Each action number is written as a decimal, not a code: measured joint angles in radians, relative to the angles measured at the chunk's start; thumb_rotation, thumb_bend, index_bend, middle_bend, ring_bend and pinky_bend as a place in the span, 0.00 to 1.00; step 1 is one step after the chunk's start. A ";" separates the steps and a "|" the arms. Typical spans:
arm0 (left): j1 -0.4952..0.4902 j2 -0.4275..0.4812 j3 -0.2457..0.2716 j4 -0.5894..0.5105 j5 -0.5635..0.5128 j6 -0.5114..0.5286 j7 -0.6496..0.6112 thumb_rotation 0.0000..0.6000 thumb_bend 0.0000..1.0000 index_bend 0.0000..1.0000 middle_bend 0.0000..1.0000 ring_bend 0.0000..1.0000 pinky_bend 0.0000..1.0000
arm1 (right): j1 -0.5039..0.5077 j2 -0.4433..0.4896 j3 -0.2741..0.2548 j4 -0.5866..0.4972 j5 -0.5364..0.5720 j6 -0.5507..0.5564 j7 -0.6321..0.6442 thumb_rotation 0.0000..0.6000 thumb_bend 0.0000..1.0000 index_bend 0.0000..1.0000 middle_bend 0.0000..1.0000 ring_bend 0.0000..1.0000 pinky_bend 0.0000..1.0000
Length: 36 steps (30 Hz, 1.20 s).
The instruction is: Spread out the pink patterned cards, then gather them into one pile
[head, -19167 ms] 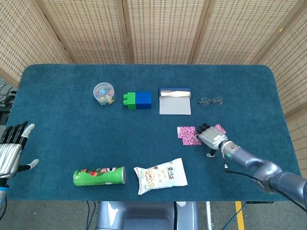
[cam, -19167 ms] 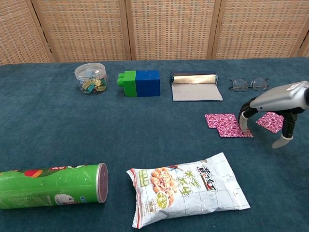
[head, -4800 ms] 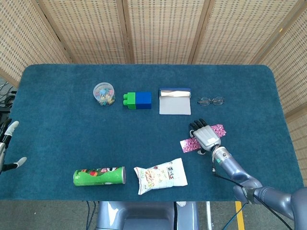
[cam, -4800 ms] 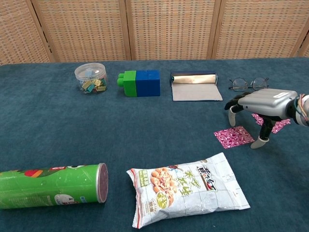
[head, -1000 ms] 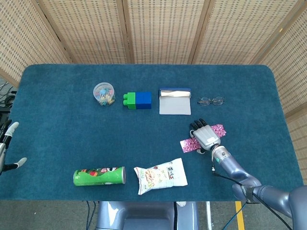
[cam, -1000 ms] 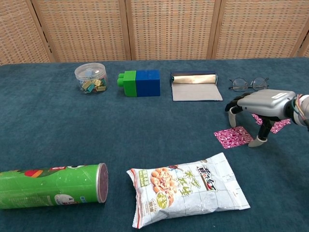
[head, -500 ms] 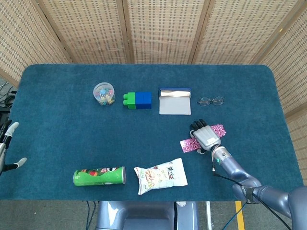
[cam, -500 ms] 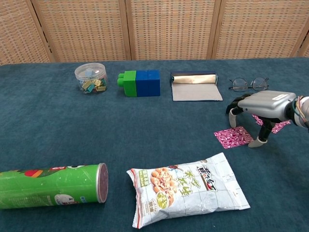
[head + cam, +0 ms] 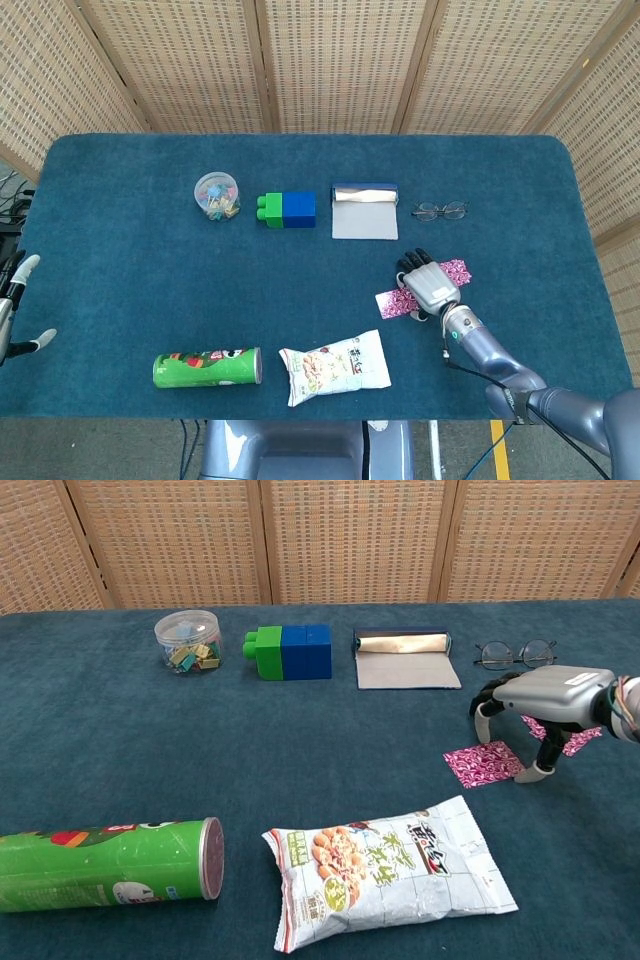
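Two groups of pink patterned cards lie on the blue table. One pink card pile (image 9: 391, 304) (image 9: 481, 763) sits just left of my right hand (image 9: 430, 285) (image 9: 552, 698). Another pink card (image 9: 458, 268) (image 9: 572, 738) pokes out from under its far right side. The hand arches palm down over the gap between them with its fingers spread and tips near the cloth, closing on the pink card beneath it; its thumb tip stands by the near pile's right edge. My left hand (image 9: 14, 308) shows only partly at the left border of the head view, fingers apart and empty.
Along the back stand a jar of clips (image 9: 217, 194), a green and blue block (image 9: 287, 210), a silver pouch (image 9: 365, 210) and glasses (image 9: 440, 210). A green can (image 9: 207, 367) and a snack bag (image 9: 334, 366) lie at the front.
Over the last second my right hand has edged very slightly to the right; the cards stay where they were. The left hand is still.
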 measured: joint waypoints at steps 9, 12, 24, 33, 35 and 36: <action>-0.001 -0.002 0.000 0.006 0.001 -0.002 -0.006 1.00 0.03 0.00 0.00 0.00 0.00 | 0.000 0.015 0.006 -0.023 0.016 0.003 -0.018 1.00 0.34 0.51 0.16 0.00 0.00; -0.001 -0.001 0.000 0.007 0.001 -0.002 -0.007 1.00 0.03 0.00 0.00 0.00 0.00 | 0.002 0.018 0.009 -0.027 0.019 0.004 -0.021 1.00 0.34 0.51 0.16 0.00 0.00; -0.001 -0.002 0.000 0.000 0.002 0.000 0.001 1.00 0.03 0.00 0.00 0.00 0.00 | 0.019 0.074 0.038 -0.048 0.028 0.003 -0.011 1.00 0.34 0.51 0.16 0.00 0.00; 0.001 0.003 0.001 -0.013 0.005 0.006 0.009 1.00 0.03 0.00 0.00 0.00 0.00 | 0.017 0.106 0.043 -0.027 0.024 0.003 0.020 1.00 0.33 0.51 0.16 0.00 0.00; 0.002 0.004 0.002 -0.015 0.006 0.008 0.011 1.00 0.03 0.00 0.00 0.00 0.00 | 0.015 0.108 0.041 -0.016 0.021 0.002 0.033 1.00 0.33 0.51 0.16 0.00 0.00; 0.003 0.004 0.002 -0.016 0.006 0.009 0.011 1.00 0.03 0.00 0.00 0.00 0.00 | 0.013 0.109 0.039 -0.007 0.019 0.001 0.040 1.00 0.34 0.51 0.16 0.00 0.00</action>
